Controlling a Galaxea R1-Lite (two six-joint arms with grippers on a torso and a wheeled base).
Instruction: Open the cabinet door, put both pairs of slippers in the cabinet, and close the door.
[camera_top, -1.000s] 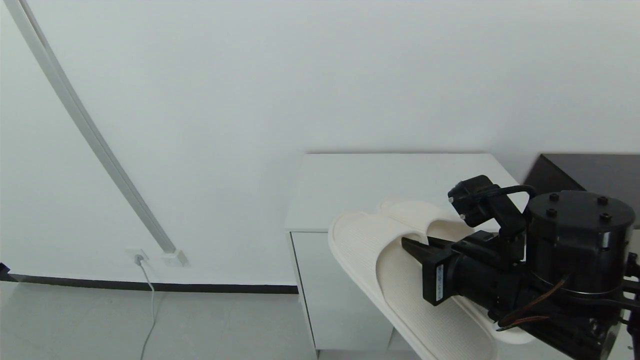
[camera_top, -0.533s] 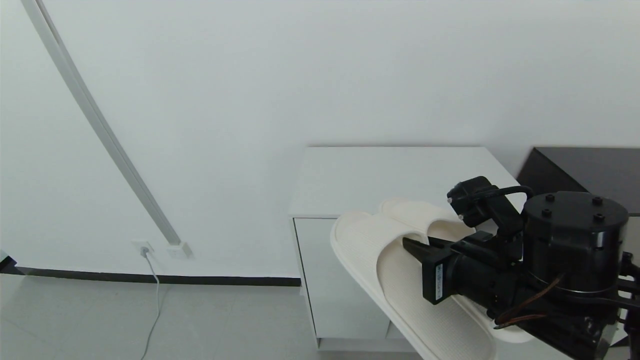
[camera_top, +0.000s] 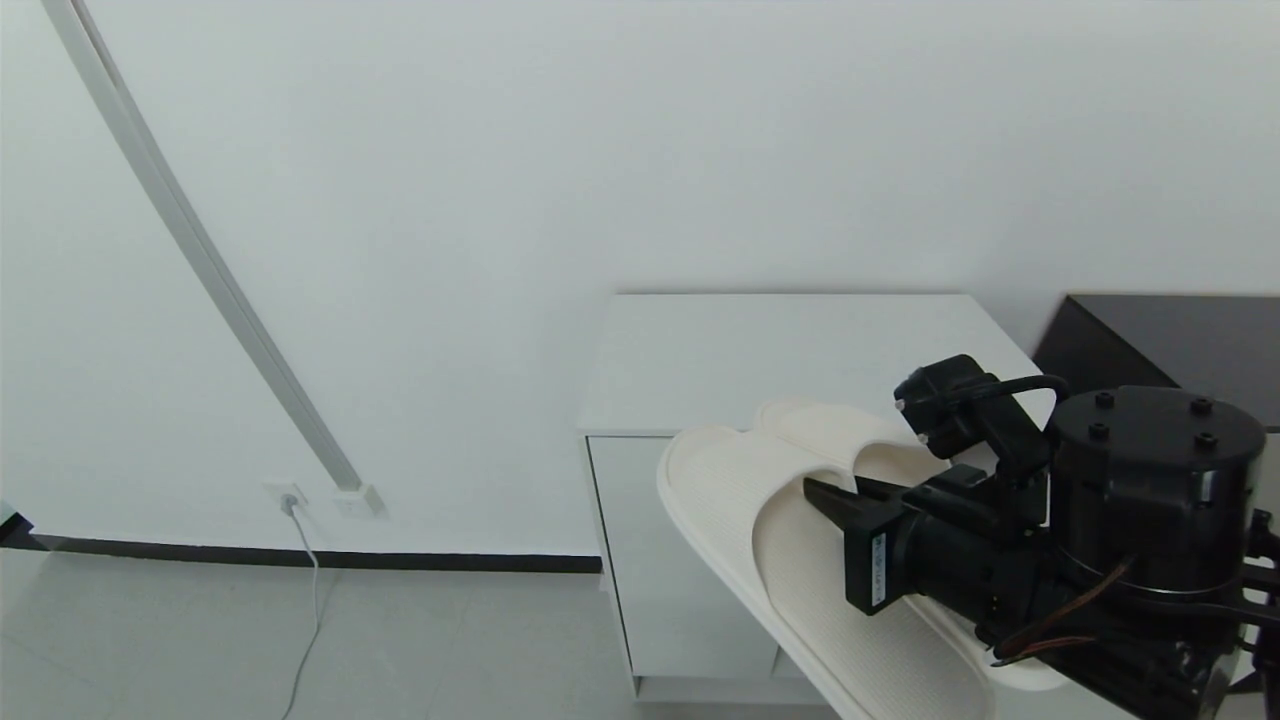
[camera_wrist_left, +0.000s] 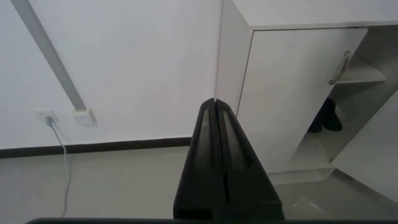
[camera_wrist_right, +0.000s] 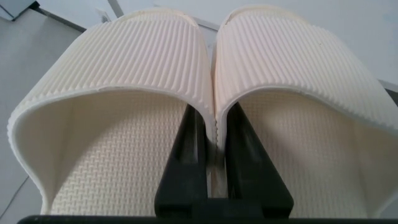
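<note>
In the head view, the right gripper (camera_top: 815, 492) is in the lower right of the frame. Its fingers are closed on the pair of cream slippers (camera_top: 725, 500), which hang tilted in the air in front of the white cabinet (camera_top: 780, 350). The heel end of the nearer slipper is cut off by the bottom edge, and the arm covers part of the farther slipper. The cabinet front is mostly hidden behind the slippers, so from here I cannot tell how the door stands. A dark table (camera_top: 1180, 325) is cut off at the right edge. On the left, a grey rail (camera_top: 200, 260) runs slanted down the wall to a socket (camera_top: 285, 497) with a cable (camera_top: 305, 620).

In the left wrist view, the left gripper (camera_wrist_left: 215, 102) has its fingers pressed together and holds nothing. Behind it stands the cabinet (camera_wrist_left: 292, 15). Next to the door handle (camera_wrist_left: 339, 67) an open compartment with a shelf (camera_wrist_left: 367, 76) is visible, and something dark (camera_wrist_left: 326, 118) stands inside (too small to make out).

In the right wrist view, the slippers (camera_wrist_right: 124, 68) lie side by side. The black fingers (camera_wrist_right: 186, 143) pinch the two inner strap edges between them, and the tips are hidden under the straps.

Compared with one second ago, the whole head picture has shifted (the camera moved). The slippers and the gripper keep nearly the same place.
</note>
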